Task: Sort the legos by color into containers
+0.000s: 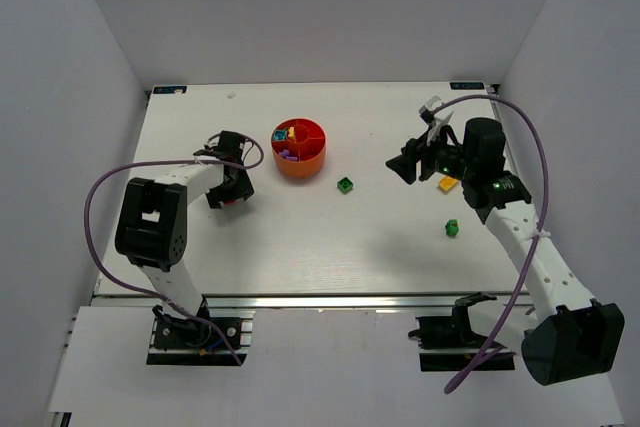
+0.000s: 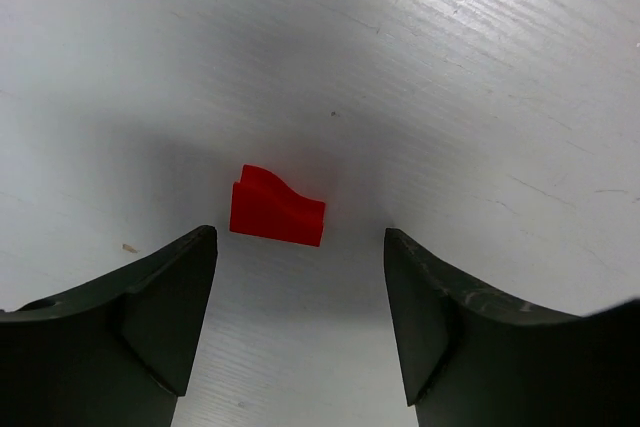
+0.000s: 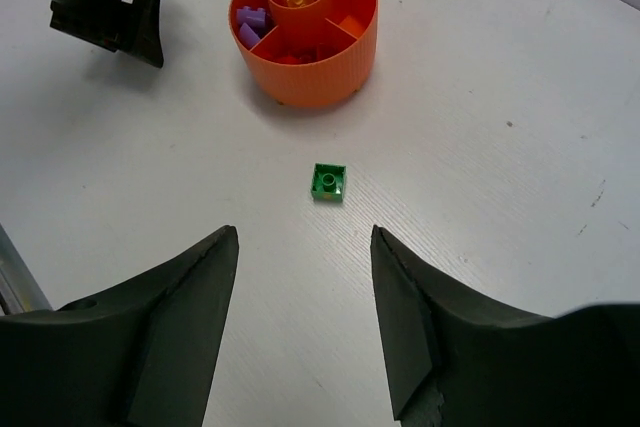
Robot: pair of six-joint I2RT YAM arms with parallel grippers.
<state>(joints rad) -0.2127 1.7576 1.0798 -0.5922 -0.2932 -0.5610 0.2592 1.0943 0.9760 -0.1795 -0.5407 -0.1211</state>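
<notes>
Lying on the worktop just ahead of the spread jaws of the left end effector, the red lego looks light, rigid and slick, best pinched across its flat sides; the right end effector, also spread, holds nothing.

No legible text (corner stickers blurred)

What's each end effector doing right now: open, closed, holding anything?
Left end effector: open, empty; red lego lies just ahead, not gripped.
Right end effector: open, empty; green lego lies farther ahead.
</notes>
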